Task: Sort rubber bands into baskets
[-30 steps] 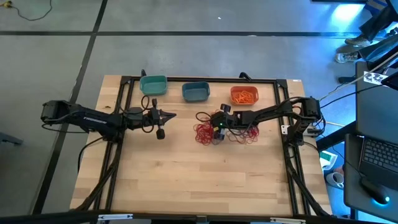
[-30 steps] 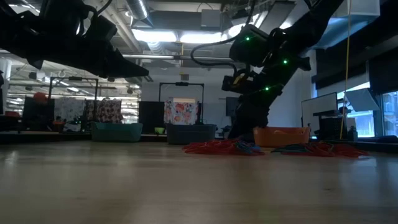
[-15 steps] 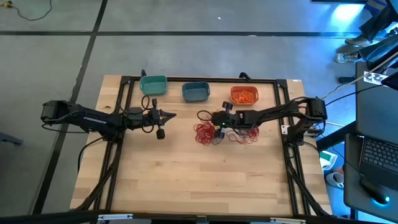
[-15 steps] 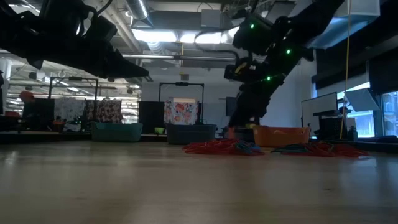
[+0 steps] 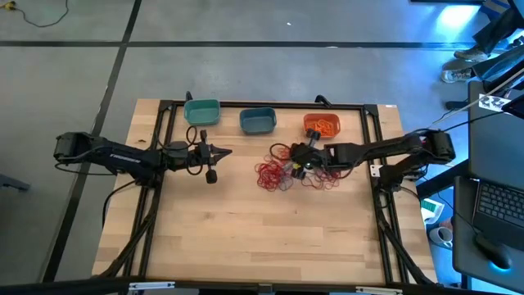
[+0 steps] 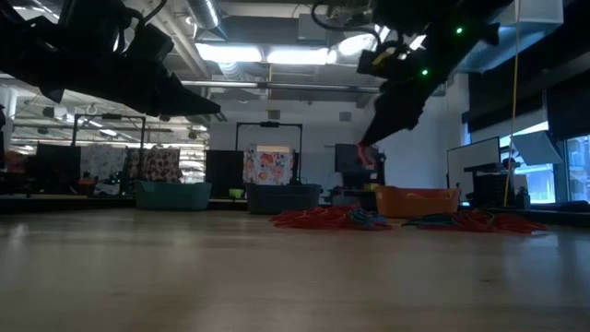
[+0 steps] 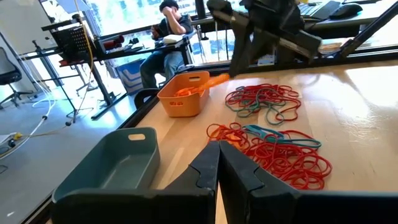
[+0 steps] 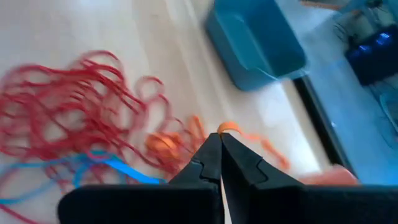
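- Left gripper [image 5: 227, 152], fingers pressed together and empty, hangs over bare wood of the table [image 5: 246, 229], just below the teal plastic basket [image 5: 202, 111].
- Slate-blue plastic basket [image 5: 257, 120] sits between the teal one and the orange plastic basket [image 5: 322, 125].
- Loose red, orange and blue rubber bands [image 5: 270, 174] lie heaped mid-table.
- Right gripper [image 5: 290, 161], raised above that heap, pinches an orange rubber band [image 8: 229, 128].
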You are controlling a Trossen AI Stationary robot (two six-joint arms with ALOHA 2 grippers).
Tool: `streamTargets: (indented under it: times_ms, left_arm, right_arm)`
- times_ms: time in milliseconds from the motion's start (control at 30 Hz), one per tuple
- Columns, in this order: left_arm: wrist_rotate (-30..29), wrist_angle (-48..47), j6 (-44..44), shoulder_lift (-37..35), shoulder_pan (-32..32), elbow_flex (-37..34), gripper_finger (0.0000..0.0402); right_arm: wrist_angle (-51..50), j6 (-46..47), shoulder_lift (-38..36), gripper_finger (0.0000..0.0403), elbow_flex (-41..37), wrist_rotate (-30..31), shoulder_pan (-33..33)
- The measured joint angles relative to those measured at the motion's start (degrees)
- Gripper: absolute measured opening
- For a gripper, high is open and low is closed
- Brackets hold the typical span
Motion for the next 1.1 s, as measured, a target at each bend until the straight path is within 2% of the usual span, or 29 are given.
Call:
streamTargets:
  times_ms: [233, 567, 933, 1100]
  left_arm:
    - [0.02, -0.02, 0.0, -0.01, 0.0, 0.0, 0.0005]
    - [0.0, -0.02, 0.26, -0.01, 0.0, 0.0, 0.0005]
    - [0.02, -0.02, 0.31, 0.01, 0.0, 0.0, 0.0005]
    - [0.01, -0.03, 0.28, -0.01, 0.0, 0.0, 0.0005]
  right_arm:
    - [-5.82, 1.51, -4.8, 0.0009, 0.0, 7.91, -0.95]
    - [-11.95, 5.58, -4.91, 0.001, 0.0, 7.21, -11.6]
    - [-11.71, 9.78, -4.95, 0.001, 0.0, 6.25, -23.57]
    - [-10.1, 12.51, -3.46, 0.0012, 0.0, 2.47, -28.31]
